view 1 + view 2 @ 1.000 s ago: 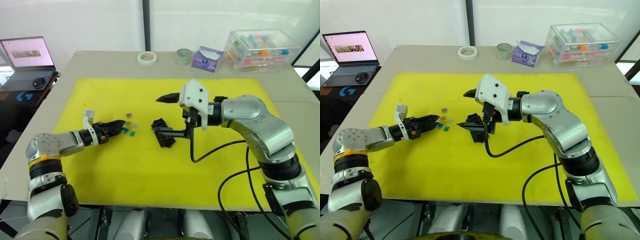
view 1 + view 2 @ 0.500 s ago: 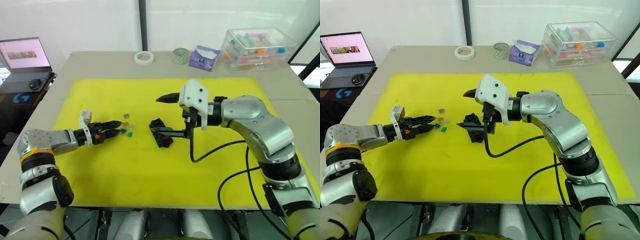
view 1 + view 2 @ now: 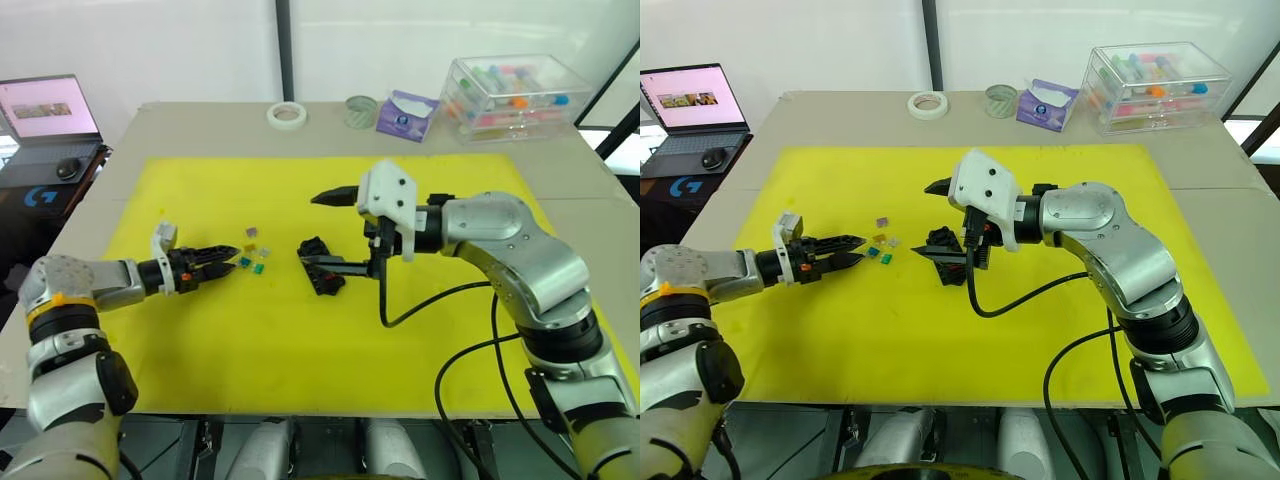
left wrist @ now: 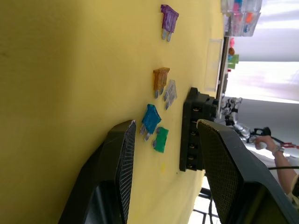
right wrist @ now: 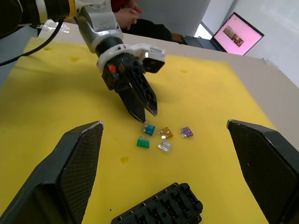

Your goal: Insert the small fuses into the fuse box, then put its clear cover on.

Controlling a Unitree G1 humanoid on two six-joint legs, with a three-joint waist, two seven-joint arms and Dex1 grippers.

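Observation:
Several small fuses (image 3: 252, 255) lie loose on the yellow mat: purple (image 4: 169, 18), orange-yellow (image 4: 160, 79), grey (image 4: 170, 93), teal (image 4: 150, 119) and green (image 4: 161, 140). My left gripper (image 3: 228, 259) lies low on the mat just left of them, open and empty, its tips beside the teal one. The black fuse box (image 3: 325, 282) sits right of the fuses, slots up. My right gripper (image 3: 310, 229) stands wide open over it, with its lower finger across the box. A faint transparent rectangle (image 4: 212, 65), likely the clear cover, lies beyond the box.
The yellow mat (image 3: 300, 340) covers most of the table. At the back stand a tape roll (image 3: 286, 114), a small clear cup (image 3: 361, 110), a purple packet (image 3: 403, 115) and a large clear box of coloured tubes (image 3: 515, 95). A laptop (image 3: 45, 110) sits far left.
My left arm has drawn back to the left; the tips are now just short of the fuses. The right arm and fuse box have not moved.

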